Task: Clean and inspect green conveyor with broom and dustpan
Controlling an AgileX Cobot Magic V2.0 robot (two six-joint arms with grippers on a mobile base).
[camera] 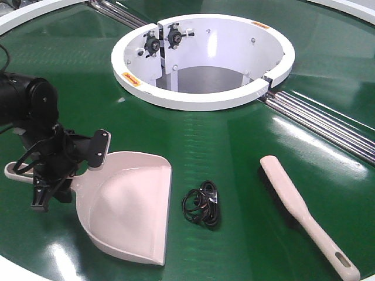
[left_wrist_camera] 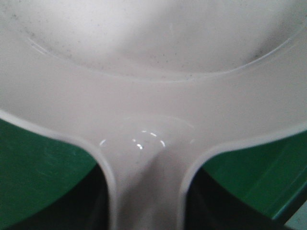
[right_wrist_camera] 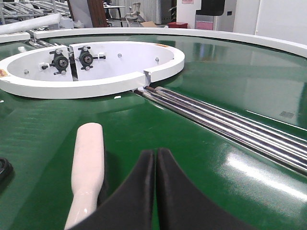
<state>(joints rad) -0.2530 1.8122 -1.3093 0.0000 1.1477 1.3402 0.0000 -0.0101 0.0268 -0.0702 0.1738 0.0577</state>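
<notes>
Lying well apart on green conveyor (camera: 234, 140): dustpan (camera: 129, 216), broom (camera: 302, 216); cable coil (camera: 202, 205) between.

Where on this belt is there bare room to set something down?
Bare green conveyor lies between the white ring and the dustpan, and between the cable coil and the broom. It is crowded at the left, where the left gripper sits at the dustpan's handle.
</notes>
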